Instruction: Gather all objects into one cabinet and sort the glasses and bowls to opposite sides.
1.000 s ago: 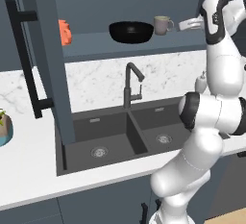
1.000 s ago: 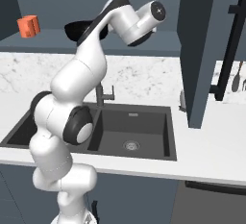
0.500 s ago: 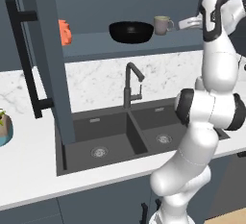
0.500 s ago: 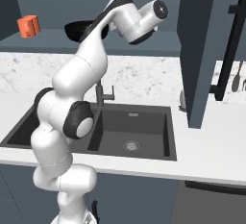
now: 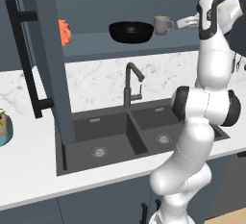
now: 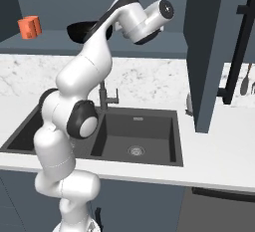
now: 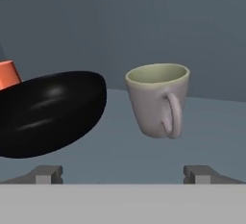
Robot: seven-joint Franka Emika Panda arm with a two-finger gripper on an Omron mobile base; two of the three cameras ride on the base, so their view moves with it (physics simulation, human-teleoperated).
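On the cabinet shelf [image 5: 120, 45], the released pincer [image 7: 123, 172] faces the mug [image 7: 157, 100], with the black bowl [image 7: 48, 112] just beside the mug and the orange cup [image 7: 8, 74] beyond it.

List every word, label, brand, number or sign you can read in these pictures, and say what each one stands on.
None can be read.
Mug: plain, no print or logo.
Black bowl: glossy, unmarked.
Orange cup: ridged sides, no lettering.
Cabinet door: flat slate-blue, bare apart from its black bar handle.
Faucet and sink: no brand mark visible.
Robot arm: white shells, no markings.
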